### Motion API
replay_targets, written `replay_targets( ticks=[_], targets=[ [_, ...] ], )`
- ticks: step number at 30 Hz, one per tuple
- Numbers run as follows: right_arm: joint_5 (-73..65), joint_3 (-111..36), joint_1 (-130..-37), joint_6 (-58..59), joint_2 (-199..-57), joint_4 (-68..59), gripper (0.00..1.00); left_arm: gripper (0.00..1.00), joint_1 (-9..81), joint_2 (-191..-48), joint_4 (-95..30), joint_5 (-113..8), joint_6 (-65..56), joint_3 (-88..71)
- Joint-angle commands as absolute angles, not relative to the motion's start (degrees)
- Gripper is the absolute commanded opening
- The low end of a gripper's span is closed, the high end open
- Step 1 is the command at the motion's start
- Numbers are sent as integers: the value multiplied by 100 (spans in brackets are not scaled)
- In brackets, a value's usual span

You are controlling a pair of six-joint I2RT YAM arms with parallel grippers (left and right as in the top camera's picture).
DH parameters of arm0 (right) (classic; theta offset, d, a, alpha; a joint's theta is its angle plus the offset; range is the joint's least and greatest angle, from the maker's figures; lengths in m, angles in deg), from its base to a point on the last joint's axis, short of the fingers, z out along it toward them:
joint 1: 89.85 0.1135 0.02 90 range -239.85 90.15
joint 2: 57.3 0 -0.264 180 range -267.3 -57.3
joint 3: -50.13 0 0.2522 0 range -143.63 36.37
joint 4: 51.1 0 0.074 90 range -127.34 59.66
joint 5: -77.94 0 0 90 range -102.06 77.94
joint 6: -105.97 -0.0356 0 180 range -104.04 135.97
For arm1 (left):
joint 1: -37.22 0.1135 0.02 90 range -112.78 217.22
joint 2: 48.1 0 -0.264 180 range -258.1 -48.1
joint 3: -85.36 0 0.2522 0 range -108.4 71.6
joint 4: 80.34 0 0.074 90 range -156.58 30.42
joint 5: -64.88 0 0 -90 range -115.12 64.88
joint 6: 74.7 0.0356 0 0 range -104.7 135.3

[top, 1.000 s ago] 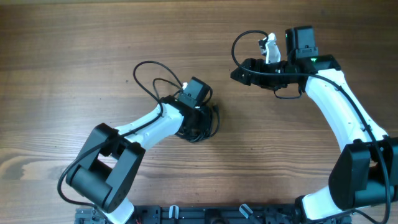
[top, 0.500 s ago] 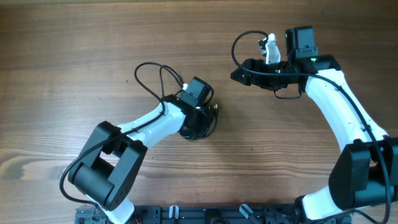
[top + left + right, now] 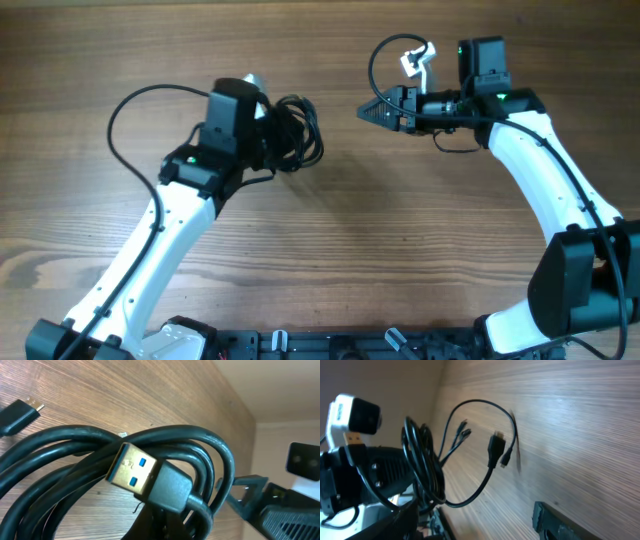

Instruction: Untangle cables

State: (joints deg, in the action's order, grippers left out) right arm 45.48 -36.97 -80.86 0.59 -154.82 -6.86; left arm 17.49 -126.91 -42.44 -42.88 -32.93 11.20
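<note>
The cables (image 3: 297,132) are a knotted bundle of thin black cords, held up off the wooden table (image 3: 330,250) by my left gripper (image 3: 266,138), which is shut on them. In the left wrist view a USB plug (image 3: 135,472) lies across the loops of the cables (image 3: 200,447) just above my left gripper (image 3: 162,525). In the right wrist view the cables (image 3: 422,467) dangle with loose plug ends (image 3: 496,449). My right gripper (image 3: 368,112) stands open just right of the bundle, apart from it, and my right gripper (image 3: 475,525) holds nothing.
The arms' own thicker wires loop out at the left (image 3: 125,105) and at the back right (image 3: 380,55). A black rail (image 3: 300,345) runs along the table's front edge. A small loose plug (image 3: 17,414) hangs off to the side.
My left gripper has shut on the bundle and lifted it off the table, swinging it up and back. My right gripper has edged left toward it with its jaws a little narrower.
</note>
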Motion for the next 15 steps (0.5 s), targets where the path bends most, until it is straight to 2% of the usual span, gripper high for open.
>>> replay_targets(
  ticks=[1,15],
  targets=[
    [5193,-3815,-7799,-70,-15567,-997,75,4,1874,-12684,-4257,-4675,-3680,1050],
    [4852,-3815,-7168,-77,-15567,-1416,75,4,1974,-12684,-4484,-4555,-4263,1050]
  ],
)
